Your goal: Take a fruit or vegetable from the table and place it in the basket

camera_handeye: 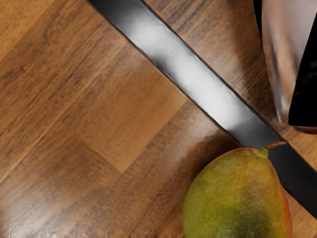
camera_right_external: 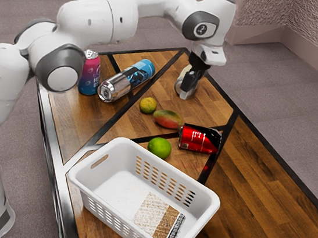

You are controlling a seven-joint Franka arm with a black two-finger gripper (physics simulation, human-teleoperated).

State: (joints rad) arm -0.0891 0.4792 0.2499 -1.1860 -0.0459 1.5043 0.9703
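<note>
The end effector (camera_right_external: 190, 85) is near the table's (camera_right_external: 262, 187) far right corner in the exterior view, spread or closed unclear; a mango (camera_right_external: 168, 119) lies basketward.

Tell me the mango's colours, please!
The mango is green and reddish, seen best in the exterior view.

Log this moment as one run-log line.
pincer: above table | mango: on table, beside red can | lime: on table, by basket | basket: no fruit inside | task: not done
</note>
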